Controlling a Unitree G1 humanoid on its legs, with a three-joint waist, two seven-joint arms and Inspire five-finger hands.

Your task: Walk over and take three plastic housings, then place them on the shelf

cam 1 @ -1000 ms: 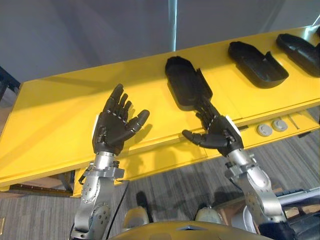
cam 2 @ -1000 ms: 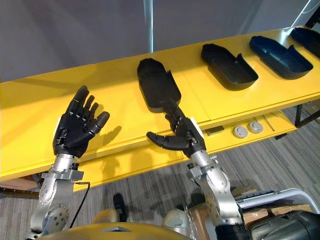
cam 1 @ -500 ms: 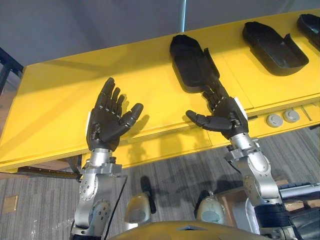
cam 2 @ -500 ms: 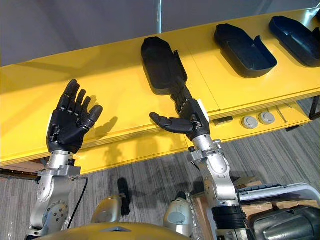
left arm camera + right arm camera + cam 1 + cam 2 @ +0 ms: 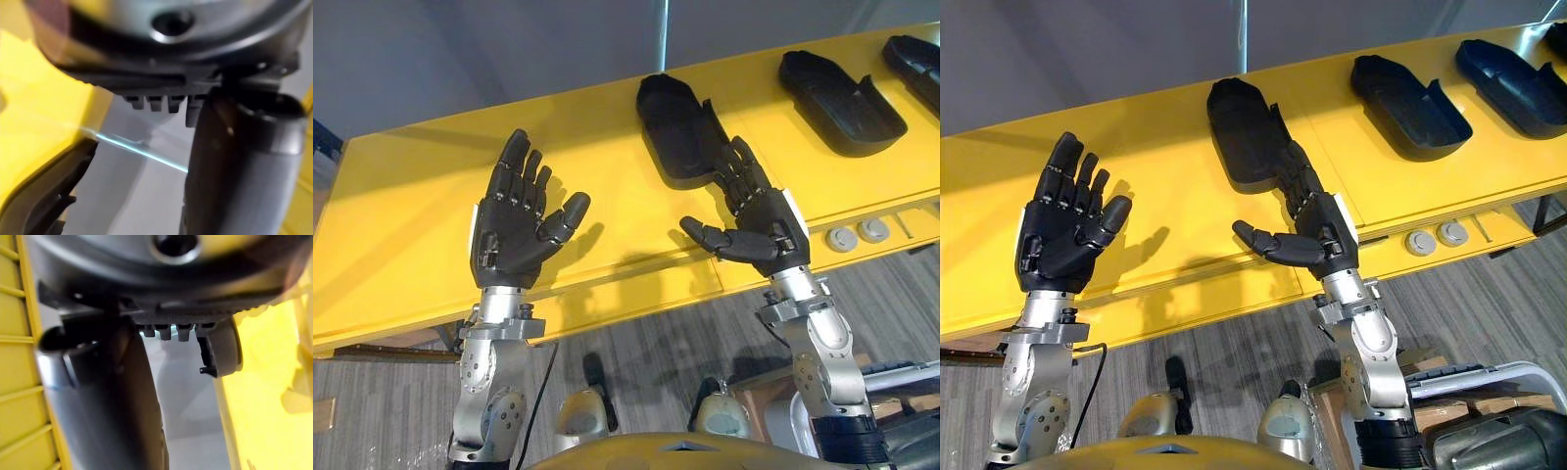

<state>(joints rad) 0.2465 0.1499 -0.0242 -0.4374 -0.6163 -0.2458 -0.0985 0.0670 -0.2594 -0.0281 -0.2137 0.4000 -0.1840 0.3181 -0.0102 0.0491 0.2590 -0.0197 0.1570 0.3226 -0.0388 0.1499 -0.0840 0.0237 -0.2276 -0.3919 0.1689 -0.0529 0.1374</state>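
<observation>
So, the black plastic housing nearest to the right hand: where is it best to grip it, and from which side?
Probably its near end, on the raised side wall. The black tray-shaped plastic housing lies open side up on the yellow table, that end toward the open right hand. Come from the near side and pinch the wall, inside and outside.

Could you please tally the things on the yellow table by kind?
Black housings: 3
Grey discs: 2
Total: 5
A dark sliver at the right eye view's top corner is too cut off to count.
</observation>
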